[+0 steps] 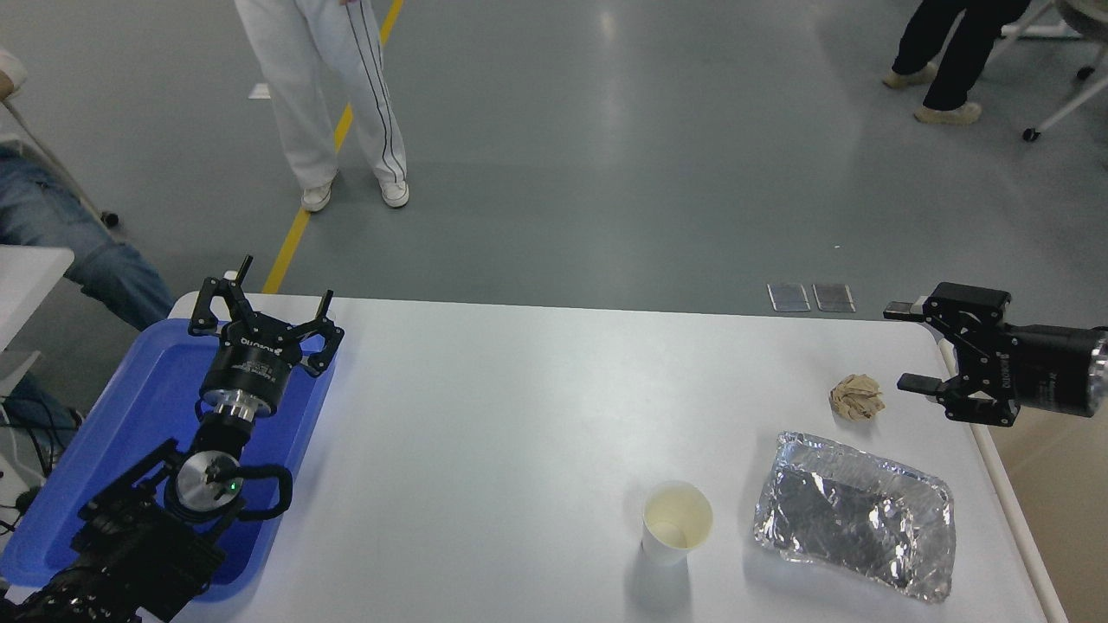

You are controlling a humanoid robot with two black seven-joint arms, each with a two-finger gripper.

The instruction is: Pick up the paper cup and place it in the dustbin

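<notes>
The paper cup (pixel 677 522) is small and white with a cream inside. It stands upright near the table's front edge, right of centre. My right gripper (pixel 902 346) comes in level from the right edge and points left. It is open and holds nothing, well up and to the right of the cup. Part of the dustbin (pixel 1069 519) shows as a tan surface beyond the table's right edge, below the right arm. My left gripper (pixel 264 290) is parked open above the blue tray (pixel 130 415) at the lower left.
A crumpled brown paper ball (pixel 856 396) lies just left of the right gripper. A crinkled foil tray (pixel 857 512) sits right of the cup. A person in white trousers (pixel 333 95) stands beyond the table, and a seated person in jeans (pixel 61 234) is at the far left.
</notes>
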